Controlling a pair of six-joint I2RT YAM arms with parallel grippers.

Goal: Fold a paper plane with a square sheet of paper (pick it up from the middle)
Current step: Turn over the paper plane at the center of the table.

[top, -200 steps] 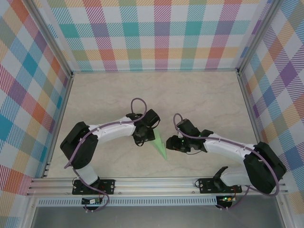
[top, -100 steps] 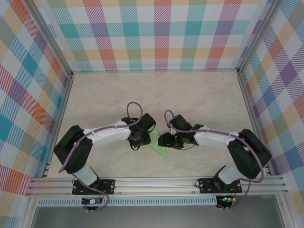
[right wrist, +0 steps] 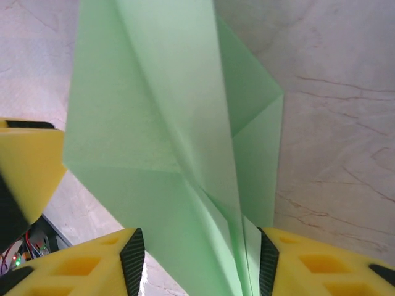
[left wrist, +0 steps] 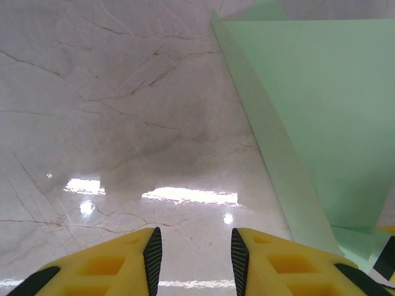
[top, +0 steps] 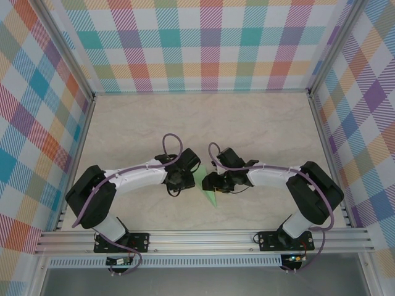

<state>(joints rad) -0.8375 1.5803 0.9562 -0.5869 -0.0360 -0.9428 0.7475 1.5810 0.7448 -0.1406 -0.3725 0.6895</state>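
Seen from above, the right arm has drawn inward since a second ago. The left gripper and right gripper now crowd the paper plane, hiding more of it; its nose points toward 5 o'clock on the tabletop. At the left wrist, the jaws stand spread over bare tabletop, with the plane at 2 o'clock. At the right wrist, the jaws straddle the plane; I cannot tell whether they pinch it.

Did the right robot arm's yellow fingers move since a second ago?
Yes. The right arm's yellow fingers slid left, away from the checked right wall, over the pale-green paper plane.
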